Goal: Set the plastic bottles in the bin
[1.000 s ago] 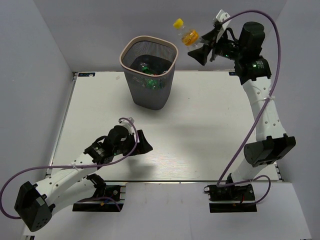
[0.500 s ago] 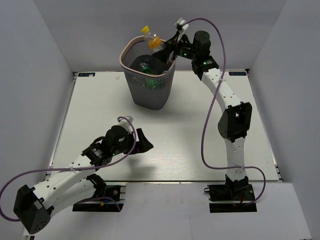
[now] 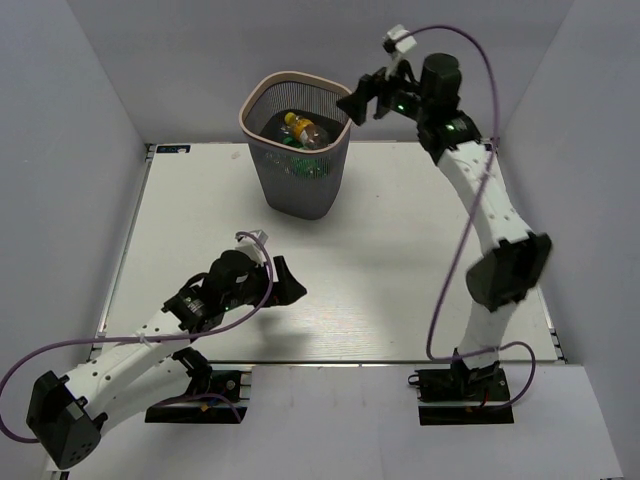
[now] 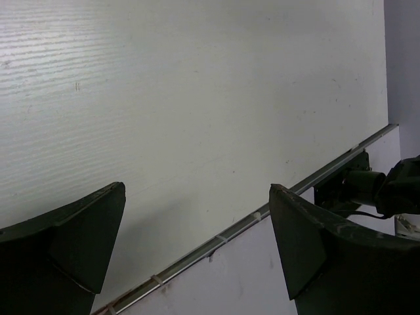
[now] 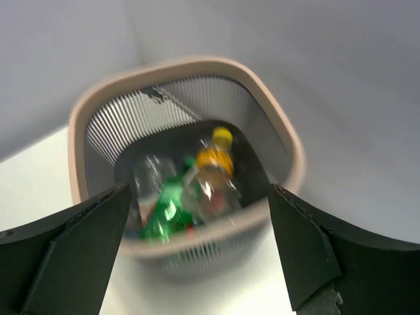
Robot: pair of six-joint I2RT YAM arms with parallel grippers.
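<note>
your main risk now is the tall dark grey mesh bin with the pale beige rim [image 3: 300, 190]: the right pincer [image 3: 362, 98] hangs high, just off the rim at about 2 o'clock from the bin's mouth, and a low or hasty pull home could clip that rim and tip the bin, spilling what is in it. the purple cable looped above that wrist could also catch on the arm if you swing wide, so i would lift clear before turning. the right pincer's jaws are apart and hold nothing. the left pincer [image 3: 288, 282] sits low over the white counter [image 3: 420, 240] at about 7 o'clock, jaws apart and bare too, well away from the bin. the bin stands upright at about 11 o'clock on the counter, close to the far edge. a clear plastic bottle with a yellow cap and an orange label [image 3: 300, 129] lies tilted on top of the pile, cap towards 11 o'clock. in the right wrist view a green plastic bottle [image 5: 164, 211] lies beside it with paler clear ones, too blurred to count. no bottle shows on the counter, so i judge the task about finished.
</note>
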